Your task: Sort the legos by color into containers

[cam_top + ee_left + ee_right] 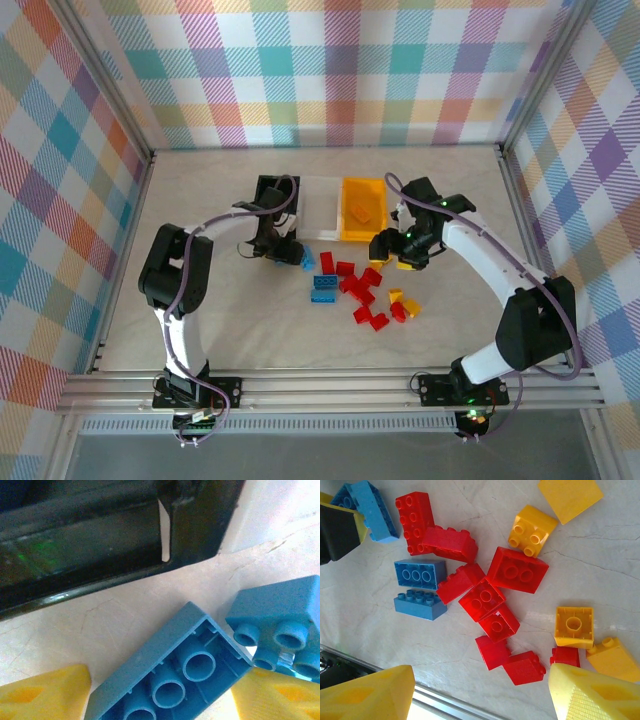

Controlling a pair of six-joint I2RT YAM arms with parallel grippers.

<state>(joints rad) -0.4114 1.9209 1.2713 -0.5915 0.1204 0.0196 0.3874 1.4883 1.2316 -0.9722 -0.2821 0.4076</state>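
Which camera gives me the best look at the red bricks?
Right wrist. The red bricks lie spread across the middle of that frame, close enough to tell each apart and read its studs. Top external shows them as a small red cluster just on the near side of the yellow-orange bin.

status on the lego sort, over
left gripper open, fingers straddling blue brick by black bin. right gripper open above loose red bricks. one orange brick in yellow bin. no obstruction seen.
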